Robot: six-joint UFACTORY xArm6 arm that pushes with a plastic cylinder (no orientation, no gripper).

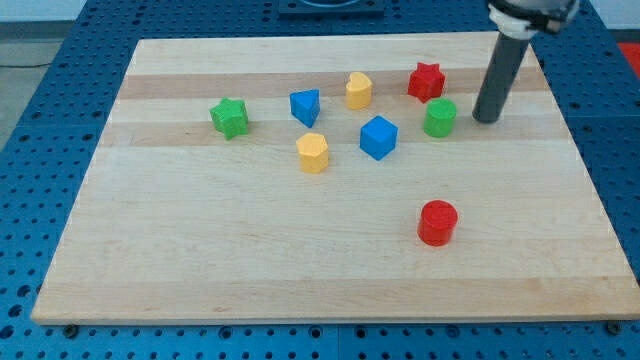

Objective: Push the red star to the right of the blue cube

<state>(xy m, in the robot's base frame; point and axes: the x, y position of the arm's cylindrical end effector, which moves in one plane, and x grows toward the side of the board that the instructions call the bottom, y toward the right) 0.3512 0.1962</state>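
Observation:
The red star (425, 80) lies near the view's top right of the wooden board (200, 260). The blue cube (378, 137) sits lower and to the star's left, near the middle. A green cylinder-like block (439, 118) stands between them, just below the star and right of the cube. My tip (486, 119) rests on the board right of the green block and lower right of the red star, apart from both.
A yellow block (359, 90) lies left of the star. A blue triangular block (305, 106), a yellow hexagonal block (312, 153) and a green star (229, 117) lie further left. A red cylinder (437, 222) stands toward the view's bottom.

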